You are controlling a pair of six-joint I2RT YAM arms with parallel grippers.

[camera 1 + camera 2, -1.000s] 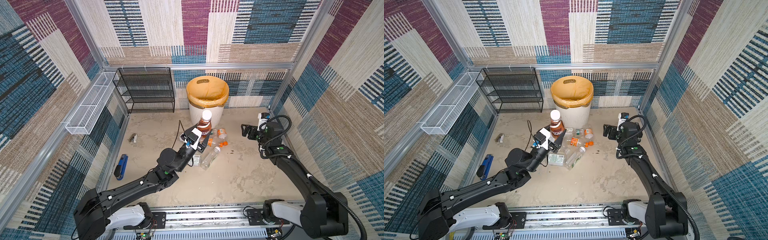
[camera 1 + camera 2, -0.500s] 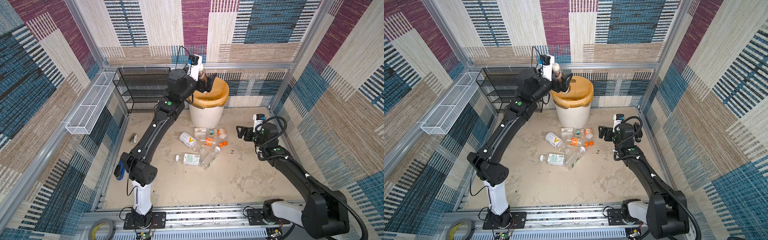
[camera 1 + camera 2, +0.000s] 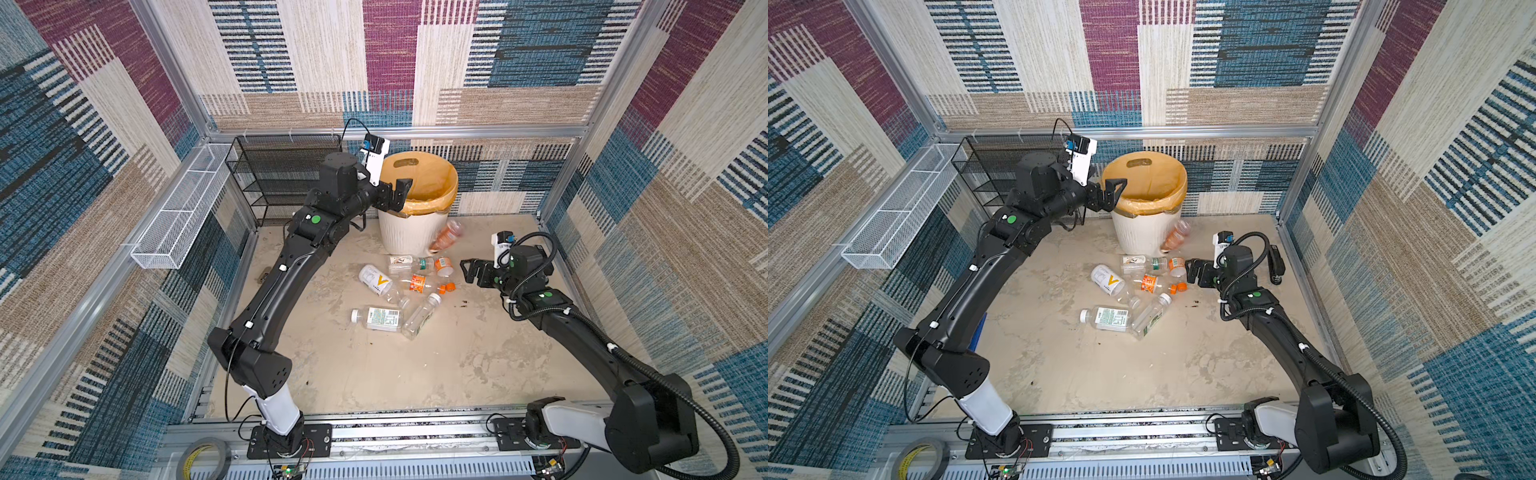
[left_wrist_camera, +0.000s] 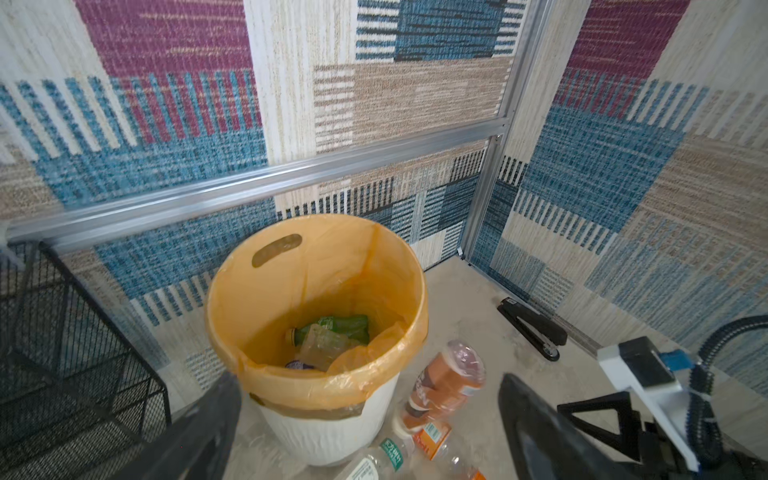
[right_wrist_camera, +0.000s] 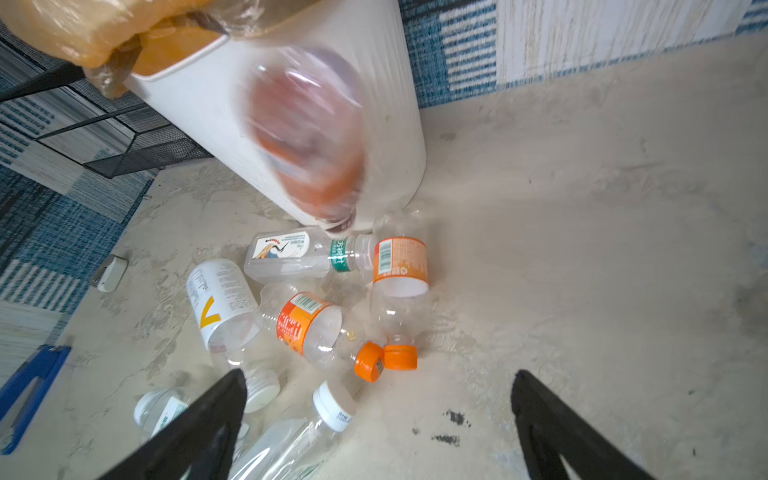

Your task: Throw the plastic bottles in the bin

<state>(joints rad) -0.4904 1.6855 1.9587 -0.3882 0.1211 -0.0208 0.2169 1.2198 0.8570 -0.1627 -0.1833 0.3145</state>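
The white ribbed bin [image 3: 409, 239] [image 3: 1140, 239] with its orange bag stands at the back. My left gripper [image 3: 400, 193] [image 3: 1115, 193] hangs open and empty at the bin's left rim. A brown bottle [image 3: 446, 235] [image 3: 1177, 236] [image 4: 446, 380] [image 5: 307, 137], blurred in motion, is outside the bin against its right wall. Inside the bin lie a green bottle [image 4: 338, 326] and a clear one. Several bottles [image 3: 401, 291] [image 5: 309, 324] lie on the floor in front of the bin. My right gripper [image 3: 471, 272] [image 5: 378, 374] is open, low, just right of the pile.
A black mesh rack [image 3: 282, 174] stands left of the bin and a white wire tray [image 3: 178, 220] hangs on the left wall. A black stapler [image 3: 1275, 264] [image 4: 534, 328] lies by the right wall, a blue stapler [image 5: 29, 386] at the left.
The left arm swung the brown bottle up from the pile to the bin and opened; the bottle now falls outside, to the bin's right. The right gripper moved closer to the pile.
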